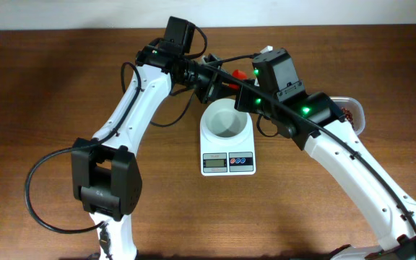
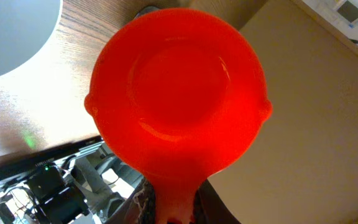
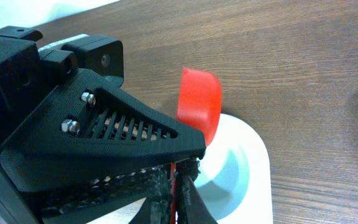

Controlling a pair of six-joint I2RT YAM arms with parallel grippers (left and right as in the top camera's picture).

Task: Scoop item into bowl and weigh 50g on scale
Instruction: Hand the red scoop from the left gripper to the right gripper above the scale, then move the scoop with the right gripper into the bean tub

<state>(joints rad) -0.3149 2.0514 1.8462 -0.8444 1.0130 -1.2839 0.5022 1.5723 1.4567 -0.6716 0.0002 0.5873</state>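
Progress looks early. The left gripper [image 1: 209, 78] is closed narrow on the handle of a round, glossy orange-red plastic scoop [image 2: 178, 87]. The scoop's cup stands out just beyond the fingertips. In the right wrist view the cup is turned on edge above the far rim of the round, smooth white bowl [image 1: 226, 127]. The face of the cup shown to the left wrist camera carries no beans. Whether that face is the hollow or the underside I cannot tell.

The bowl already sits below the gripper on the small white rectangular digital scale [image 1: 227, 162], so that part is done. As much of the bowl's inside as shows is pale and bare, with no beans in it. The grey display [image 1: 214, 162] is too small to read, so the weight is unknown.

The small dark red-brown beans [image 1: 349, 114] lie in a clear plastic container [image 1: 354, 115]. It sits well off to the side of the left gripper, behind the right arm's forearm and partly hidden.

The right gripper [image 1: 245, 100] is closed on the scoop's handle too, over the bowl's far rim.

By my judgement nearly all the scooping remains, and so does bringing the reading to 50g.
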